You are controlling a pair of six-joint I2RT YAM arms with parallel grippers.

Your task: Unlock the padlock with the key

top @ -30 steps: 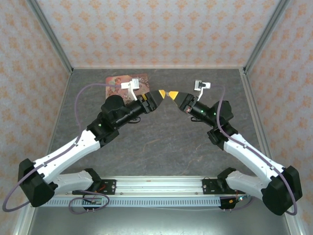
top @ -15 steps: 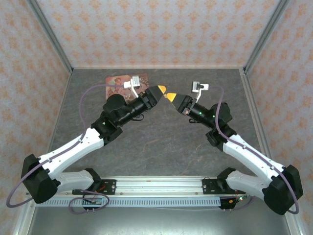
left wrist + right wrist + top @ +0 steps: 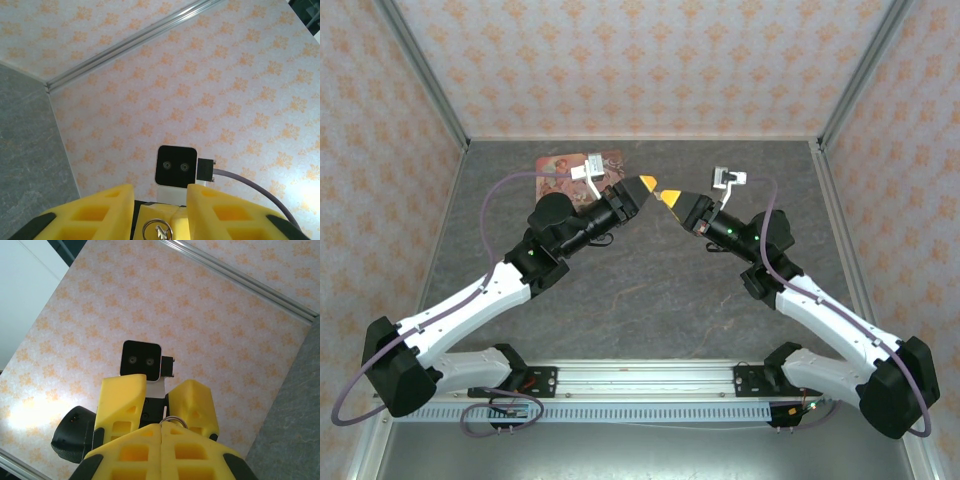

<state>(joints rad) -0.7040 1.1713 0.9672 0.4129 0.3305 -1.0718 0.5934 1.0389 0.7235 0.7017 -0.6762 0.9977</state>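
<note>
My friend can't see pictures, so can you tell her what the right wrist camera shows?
The right gripper is shut on a small metal ring poking out at its yellow tip. Facing it close up is the left gripper, its yellow fingers apart, with a black camera above it. Behind is an orange-patterned wall.

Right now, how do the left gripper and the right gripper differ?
The left gripper has its fingers apart; the right gripper has them pressed together. A small metal ring juts from the right gripper's tips and sits in the left gripper's gap, not visibly clamped there. Both have yellow fingers and point tip to tip.
</note>
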